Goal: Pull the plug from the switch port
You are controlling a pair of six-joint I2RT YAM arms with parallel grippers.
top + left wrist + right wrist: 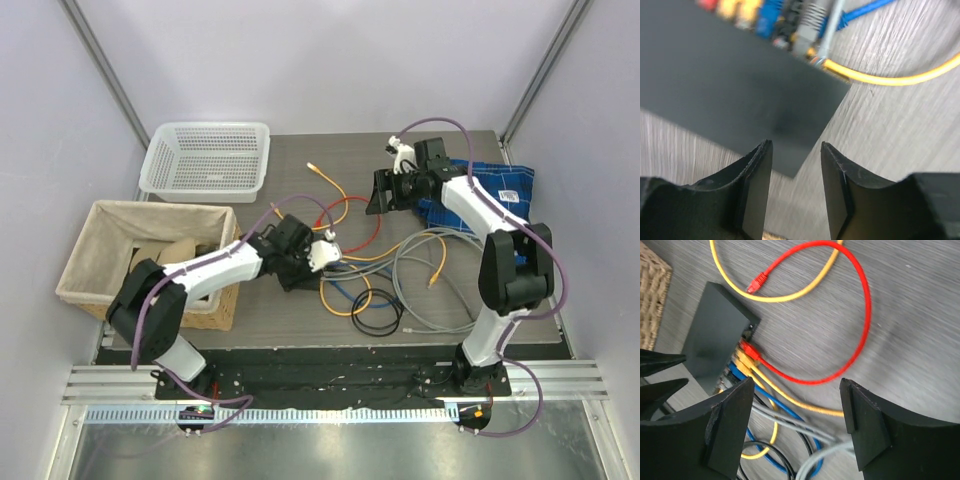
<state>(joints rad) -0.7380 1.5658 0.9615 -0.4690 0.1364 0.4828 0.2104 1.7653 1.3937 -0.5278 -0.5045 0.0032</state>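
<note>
- My left gripper (796, 145) stands half apart and holds nothing. Its fingers (757, 185) sit either side of the near corner of the switch (730, 85); whether they touch it I cannot tell.
- From that hand the switch runs away and to the left. The plugs (770, 22) line the far edge, opposite the corner at my fingers.
- The left is the nearer arm but sits at the wrong end for pulling. I judge it better placed to pin the box.
- My right gripper (797, 385) is spread wide and empty, hovering well apart from the switch, which lies ahead and to its left.
- Seen from the right hand, the port edge faces me. The red plug (749, 350) is furthest in the row, with yellow and blue nearer and the rest hidden behind my finger.
- The cables (790, 410) run out from the ports toward this hand, so I judge the pull should go straight back along that line. Which plug is meant I cannot tell.
</note>
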